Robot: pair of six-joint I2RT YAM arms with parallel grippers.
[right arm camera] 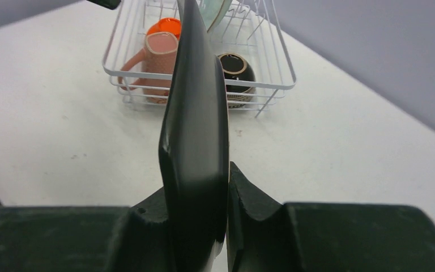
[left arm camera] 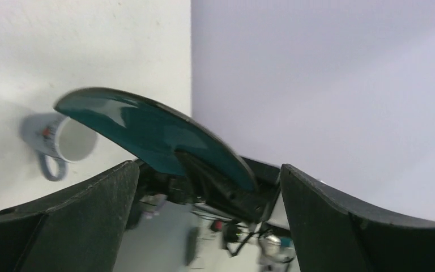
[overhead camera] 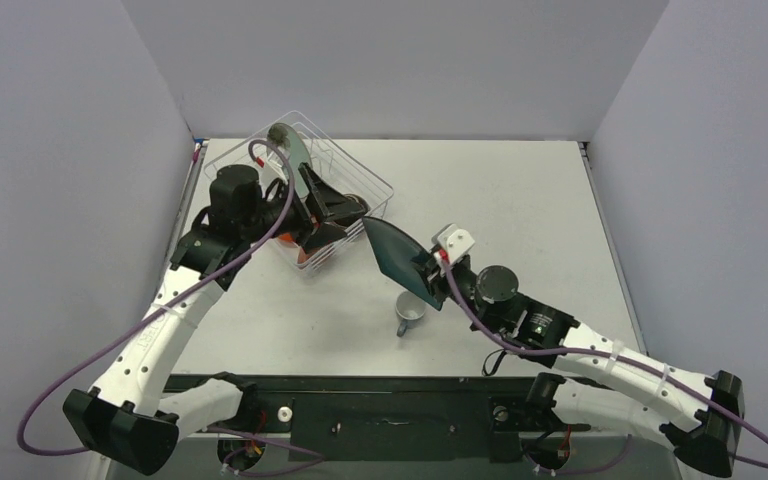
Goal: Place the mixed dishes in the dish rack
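Plain grey walls (overhead camera: 410, 60) close in a white desk (overhead camera: 520, 200) on three sides. At its far left the dish rack (overhead camera: 375, 180) holds four things: the pink mug (right arm camera: 156, 56) at the near end, the orange-red bowl (right arm camera: 164, 26) behind it, the brown bowl (right arm camera: 237, 71) beside them, and the pale-teal plate (overhead camera: 295, 155) standing on edge at the back. The grey-blue mug (overhead camera: 410, 312) sits on the bare desk near the middle, outside the rack.

The right hand (overhead camera: 428, 268) is clamped on one rim of the dark-teal plate (overhead camera: 398, 255), holding it on edge in the air between the mug and the rack. The plate's long axis runs from the hand toward the rack. The left hand (overhead camera: 345, 224) hangs over the rack's near side, spread wide with nothing between its fingers.
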